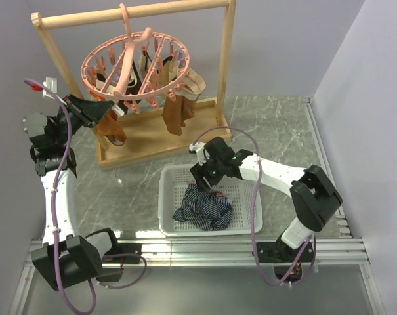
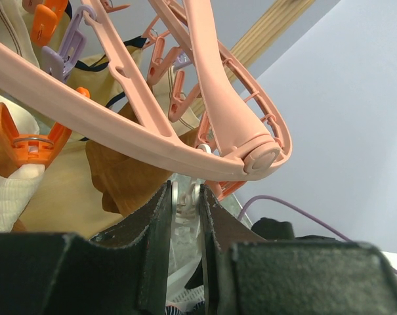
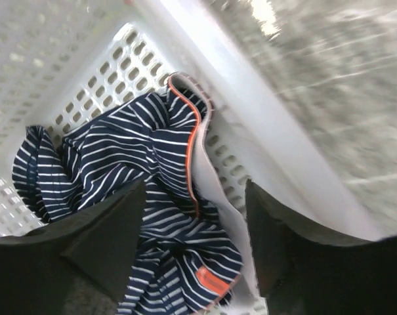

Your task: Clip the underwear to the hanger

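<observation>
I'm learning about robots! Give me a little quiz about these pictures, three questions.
1. True or false: the underwear is already clipped to the hanger.
2. The right gripper is open above: A the wooden rack, B the white basket, C the brown garments.
3. Fill in: the hanger's ring is coloured ____.
Key: 1 false; 2 B; 3 pink.
</observation>
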